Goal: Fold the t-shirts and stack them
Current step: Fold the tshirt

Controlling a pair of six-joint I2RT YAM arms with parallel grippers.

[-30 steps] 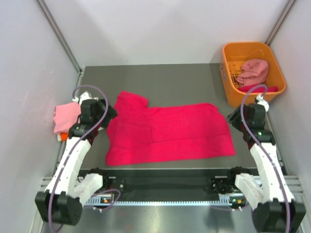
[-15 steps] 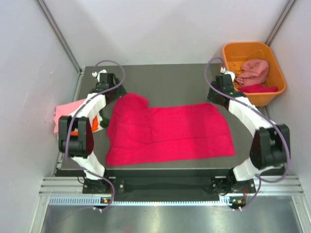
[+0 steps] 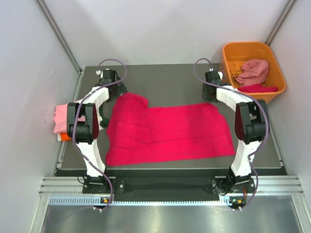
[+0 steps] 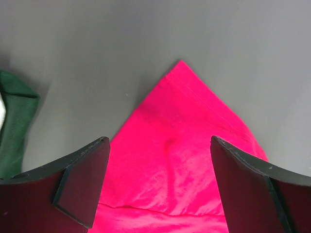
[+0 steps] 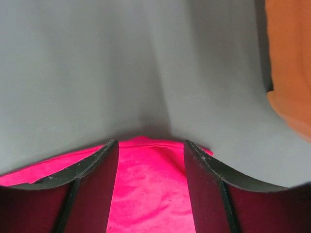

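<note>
The left claw (image 4: 159,155) is spread wide and grips nothing. Between its fingers (image 4: 80,187) lies a pointed corner of the crimson shirt (image 4: 192,136), flat on the grey table (image 4: 97,43), with the tip of the corner reaching past the fingertips. Whether the fingers touch the cloth cannot be told. Just outside the left finger lies a fold of the dark green shirt (image 4: 14,121), apart from the crimson one. Farther out on that side, at the table's edge, sits the light pink shirt (image 3: 60,116).

The right claw (image 5: 150,145) is open less far and also holds nothing. The other far corner of the crimson shirt lies between its fingers, the hem ending about level with the fingertips, and bare table lies beyond. Ahead and to this claw's right stands the orange basket (image 5: 289,73), near but apart from the crimson cloth. Inside it lies the bunched dusty pink shirt (image 3: 253,70).
</note>
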